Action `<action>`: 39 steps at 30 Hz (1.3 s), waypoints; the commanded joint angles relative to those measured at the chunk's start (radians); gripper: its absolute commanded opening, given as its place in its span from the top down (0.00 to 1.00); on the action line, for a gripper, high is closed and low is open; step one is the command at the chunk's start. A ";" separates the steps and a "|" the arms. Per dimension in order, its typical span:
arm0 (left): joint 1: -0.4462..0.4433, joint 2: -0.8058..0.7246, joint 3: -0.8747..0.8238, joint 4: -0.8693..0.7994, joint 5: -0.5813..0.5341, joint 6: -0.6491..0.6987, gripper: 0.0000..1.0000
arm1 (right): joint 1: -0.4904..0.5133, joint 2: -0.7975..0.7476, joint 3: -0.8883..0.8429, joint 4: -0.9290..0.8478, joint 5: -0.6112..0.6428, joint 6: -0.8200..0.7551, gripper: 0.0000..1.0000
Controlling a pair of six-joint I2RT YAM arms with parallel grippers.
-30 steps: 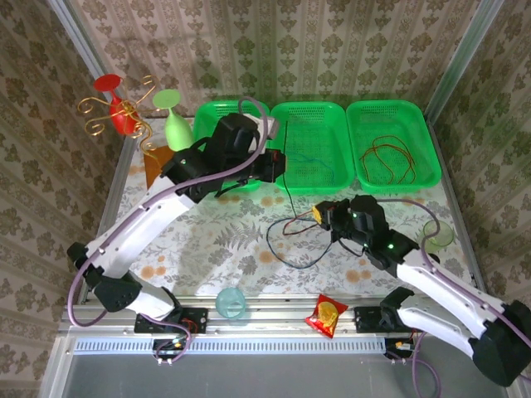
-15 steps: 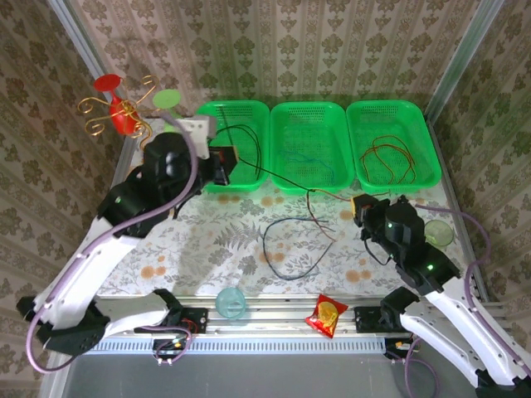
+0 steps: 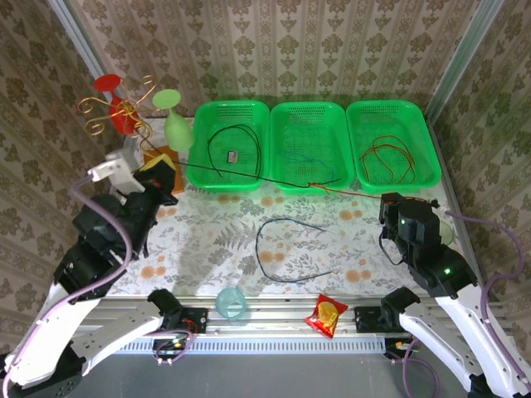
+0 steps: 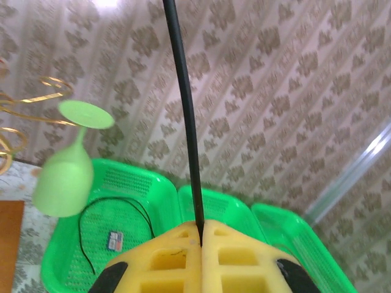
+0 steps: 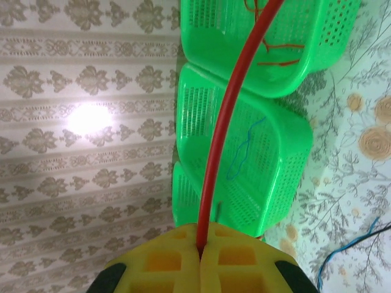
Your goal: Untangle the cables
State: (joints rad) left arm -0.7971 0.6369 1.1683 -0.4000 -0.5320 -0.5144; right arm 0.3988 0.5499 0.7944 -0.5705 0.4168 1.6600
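Note:
My left gripper [image 3: 163, 167] is shut on a black cable [image 3: 241, 175], and in the left wrist view the gripper [image 4: 201, 229] pinches that cable [image 4: 186, 122] between its yellow pads. The black cable runs taut to a junction with a red-orange cable [image 3: 348, 191]. My right gripper [image 3: 397, 200] is shut on the red-orange cable; the right wrist view shows the gripper [image 5: 200, 247] clamping it [image 5: 226, 122]. A dark blue cable [image 3: 278, 249] lies in an open loop on the table between the arms. More cables lie in the baskets: black [image 3: 217, 141], blue [image 3: 309, 159], red-orange [image 3: 386, 157].
Three green baskets [image 3: 192, 166] stand in a row at the back. A green glass [image 3: 175, 124], a red glass [image 3: 118, 112] and a gold wire stand sit back left. A teal cup [image 3: 231, 303] and snack packet [image 3: 325, 315] lie at the front edge. A pale green cup [image 3: 440, 234] sits right.
Both arms have pulled apart, the left gripper going left and the right gripper going right. The black and red-orange cables now stretch in one taut line; the blue loop stays on the table.

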 commanded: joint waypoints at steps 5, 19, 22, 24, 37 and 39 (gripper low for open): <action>0.009 -0.159 -0.097 0.161 -0.252 0.062 1.00 | -0.027 -0.063 0.055 -0.144 0.199 -0.012 1.00; 0.009 -0.309 -0.122 0.277 -0.402 0.247 1.00 | -0.037 -0.098 0.107 -0.216 0.333 -0.095 1.00; 0.010 -0.345 -0.118 0.290 -0.431 0.274 1.00 | -0.038 -0.103 0.104 -0.218 0.338 -0.100 1.00; 0.010 -0.360 -0.113 0.267 -0.433 0.261 1.00 | -0.037 -0.104 0.098 -0.217 0.338 -0.098 1.00; 0.010 -0.309 -0.123 0.171 -0.374 0.139 1.00 | -0.046 0.040 0.224 0.007 0.314 -0.327 1.00; 0.009 -0.284 -0.115 0.165 -0.352 0.134 1.00 | -0.053 0.089 0.283 0.062 0.312 -0.395 1.00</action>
State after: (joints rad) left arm -0.7959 0.3119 1.0481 -0.2203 -0.9253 -0.3599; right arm 0.3557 0.5945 1.0039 -0.6399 0.6781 1.3964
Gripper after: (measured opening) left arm 0.043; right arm 0.065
